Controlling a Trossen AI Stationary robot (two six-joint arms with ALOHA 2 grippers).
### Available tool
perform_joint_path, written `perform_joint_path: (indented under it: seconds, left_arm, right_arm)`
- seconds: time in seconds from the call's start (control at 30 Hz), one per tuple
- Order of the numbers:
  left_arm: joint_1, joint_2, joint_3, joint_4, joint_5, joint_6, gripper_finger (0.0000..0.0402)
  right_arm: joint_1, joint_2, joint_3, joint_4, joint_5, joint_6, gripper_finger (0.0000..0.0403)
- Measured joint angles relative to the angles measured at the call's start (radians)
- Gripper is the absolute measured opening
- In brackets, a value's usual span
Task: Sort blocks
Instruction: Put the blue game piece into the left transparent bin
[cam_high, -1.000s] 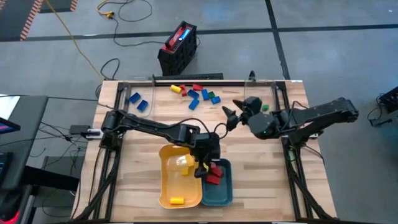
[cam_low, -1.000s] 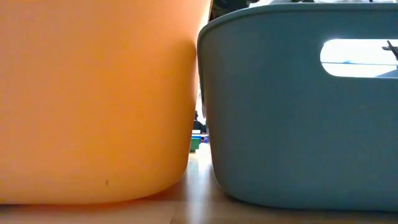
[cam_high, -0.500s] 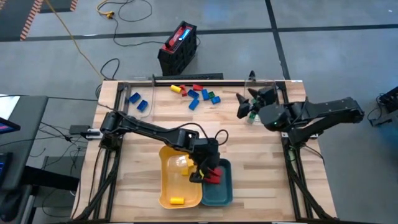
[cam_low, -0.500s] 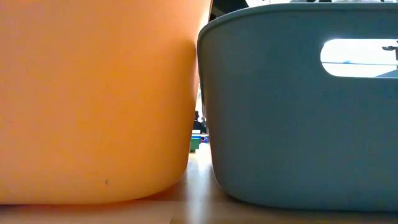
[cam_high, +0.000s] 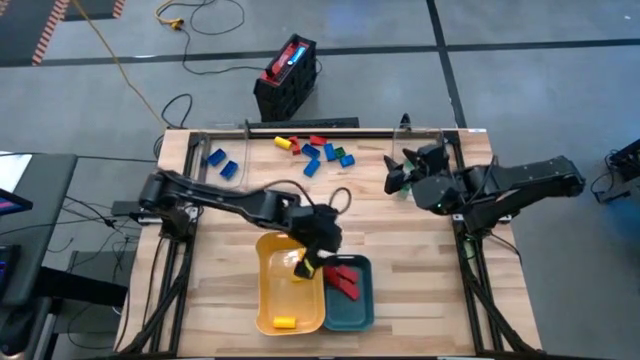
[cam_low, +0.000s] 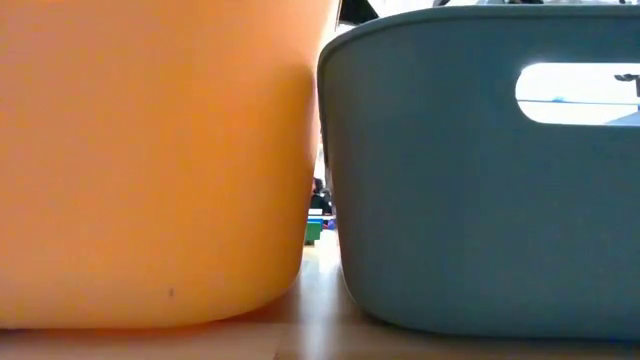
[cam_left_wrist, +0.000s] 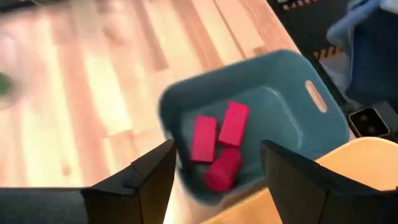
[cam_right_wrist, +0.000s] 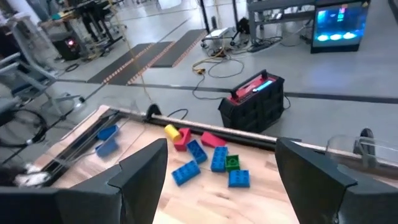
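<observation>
With empty, spread fingers, the left gripper (cam_high: 318, 252) hangs over the teal tray (cam_high: 362, 312) holding three red blocks (cam_left_wrist: 219, 142), while the right gripper (cam_high: 398, 172), likewise wide, faces the unsorted blocks (cam_high: 315, 150) at the counter's (cam_high: 420, 270) upper centre.

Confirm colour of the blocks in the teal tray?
Red: three blocks lie in the teal tray, clearest in the left wrist view.

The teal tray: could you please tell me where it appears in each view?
High view: teal tray near the table's front edge, right of the yellow tray.
Low view: its wall fills the right side.
Left wrist view: centre, holding three red blocks.
Right wrist view: not in it.
Shared landmark: the yellow tray alongside it.
</observation>
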Motion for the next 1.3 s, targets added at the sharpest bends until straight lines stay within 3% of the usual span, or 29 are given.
perform_joint_path:
  seconds: [0.13,0.27,0.43,0.57,0.67,0.83,0.93,1.1,1.3]
  left_arm:
    - [0.071,-0.115,-0.068,0.009,-0.018,-0.008,0.0212]
    - [0.174,-0.249,-0.216,0.070,-0.026,-0.050,0.0210]
    - [0.316,-0.424,-0.403,0.167,-0.023,-0.095,0.0210]
    - [0.457,-0.485,-0.491,0.132,0.021,-0.140,0.0210]
    - [0.545,-0.513,-0.504,0.089,0.048,-0.160,0.0209]
    - [0.634,-0.525,-0.504,0.058,-0.011,-0.136,0.0209]
    - [0.699,-0.510,-0.505,0.062,0.022,-0.187,0.0209]
    - [0.768,-0.508,-0.503,0.064,0.047,-0.243,0.0209]
    - [0.839,-0.488,-0.451,0.051,0.084,-0.245,0.0209]
  right_arm:
    - [0.010,0.001,0.000,-0.022,-0.013,0.024,0.0310]
    - [-0.012,0.001,0.000,-0.013,-0.049,0.023,0.0310]
    - [-0.119,0.021,0.001,0.025,-0.235,-0.102,0.0310]
    - [-0.268,0.049,0.001,0.078,-0.438,-0.257,0.0310]
    - [-0.394,0.094,0.001,0.160,-0.595,-0.410,0.0310]
    - [-0.564,0.208,0.001,0.278,-0.793,-0.634,0.0310]
    - [-0.646,0.298,0.001,0.327,-0.903,-0.711,0.0310]
    - [-0.767,0.437,0.007,0.340,-1.034,-0.687,0.0310]
    - [-0.801,0.589,0.064,0.328,-1.061,-0.666,0.0310]
